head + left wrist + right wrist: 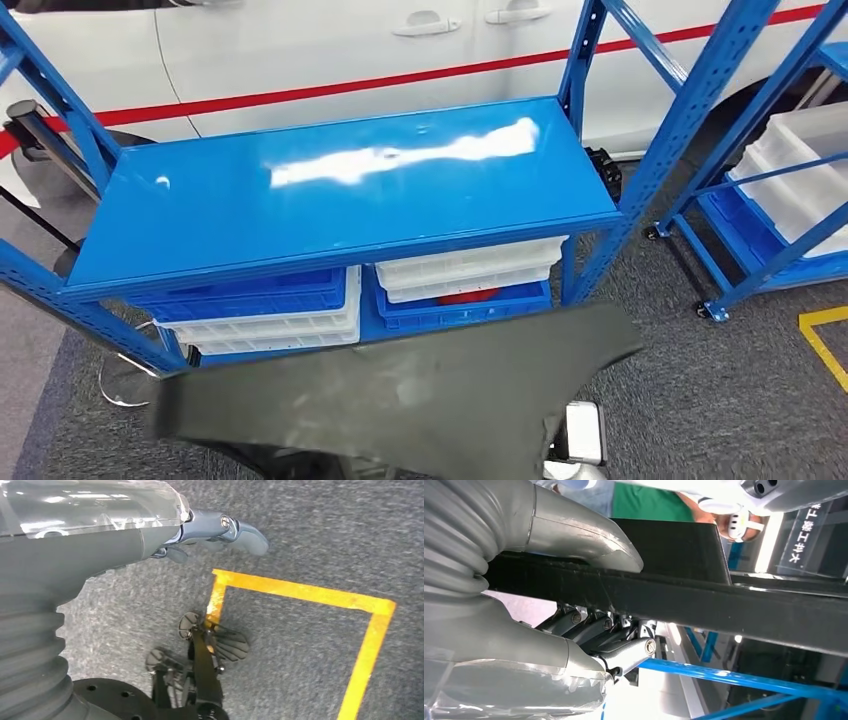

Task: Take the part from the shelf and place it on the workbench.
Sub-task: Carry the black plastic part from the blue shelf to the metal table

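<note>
Dark-grey and flat, the part (400, 395) hung low before the blue shelf (340, 190), pinched edgewise in the right hand (589, 605). It wanted carrying away to the workbench before release; the left hand (220, 532) hung loose, holding nothing.

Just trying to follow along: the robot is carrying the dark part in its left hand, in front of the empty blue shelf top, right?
Not quite: the right hand grips the dark part, as the right wrist view shows. The left hand hangs over the carpet, holding nothing. The part is in front of the bare blue shelf top, as you said.
</note>
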